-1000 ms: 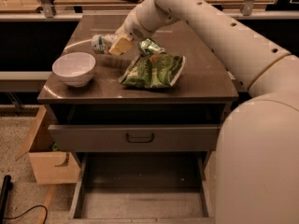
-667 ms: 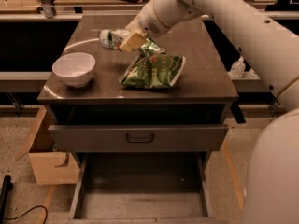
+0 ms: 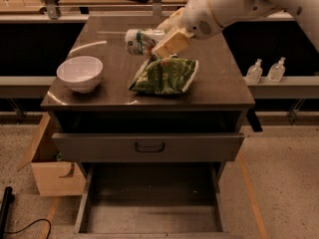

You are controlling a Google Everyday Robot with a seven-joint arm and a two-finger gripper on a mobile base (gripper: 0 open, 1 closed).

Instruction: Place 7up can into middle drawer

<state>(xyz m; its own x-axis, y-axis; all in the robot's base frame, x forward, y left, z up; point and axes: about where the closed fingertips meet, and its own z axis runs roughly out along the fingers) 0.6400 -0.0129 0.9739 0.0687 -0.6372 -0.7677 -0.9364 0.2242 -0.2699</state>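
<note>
The 7up can [image 3: 138, 40], white-silver with green markings, is held on its side above the back middle of the cabinet top, off the surface. My gripper [image 3: 160, 34] reaches in from the upper right and is shut on the can, with tan fingers [image 3: 171, 43] at the can's right end. The can hangs just above and behind the green chip bag [image 3: 165, 75]. The middle drawer [image 3: 149, 217] is pulled open at the bottom of the view. Its grey floor is bare.
A white bowl [image 3: 79, 72] sits at the left of the cabinet top [image 3: 219, 91]. A shut drawer front with a black handle [image 3: 149, 147] is above the open drawer. A cardboard box [image 3: 50, 171] stands on the floor at left. Two clear bottles [image 3: 265, 70] stand on a ledge at right.
My gripper has lifted the can up off the cabinet top and a little to the right. The arm has swung away toward the upper right.
</note>
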